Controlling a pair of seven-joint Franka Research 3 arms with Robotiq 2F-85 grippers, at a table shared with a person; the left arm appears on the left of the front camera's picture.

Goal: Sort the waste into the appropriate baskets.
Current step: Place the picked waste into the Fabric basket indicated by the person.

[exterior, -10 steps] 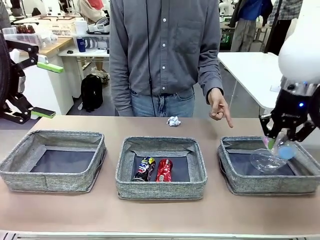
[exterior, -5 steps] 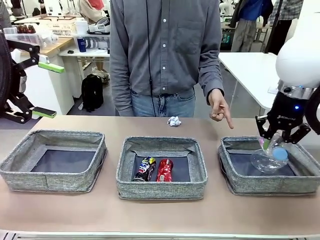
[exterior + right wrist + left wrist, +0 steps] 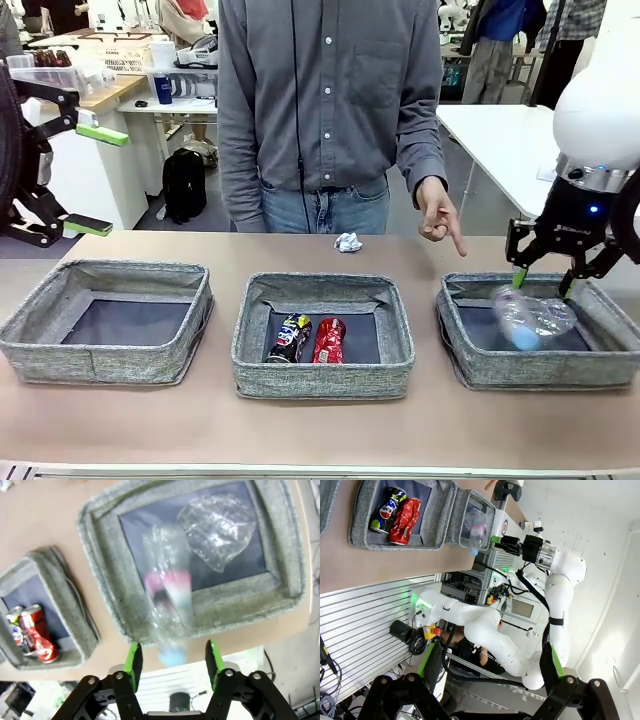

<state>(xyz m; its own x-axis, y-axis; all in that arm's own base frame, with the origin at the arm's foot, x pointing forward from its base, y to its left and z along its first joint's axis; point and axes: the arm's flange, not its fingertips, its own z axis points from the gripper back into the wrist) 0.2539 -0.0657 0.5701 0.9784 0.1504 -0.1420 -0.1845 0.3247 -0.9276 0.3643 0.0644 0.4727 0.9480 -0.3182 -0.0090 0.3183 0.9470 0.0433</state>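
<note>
My right gripper has just let go: a second ago its green pads pinched the clear plastic bottle, and now the jaws stand apart above it while the bottle drops, blurred, into the basket at the table's right end — beside another crumpled clear bottle. Both cans lie in the middle basket. I judge the plastic sorted; the paper ball near the table's far edge remains — my left gripper hangs wide open, empty.

cans in middle basket | bottle over right basket
</note>
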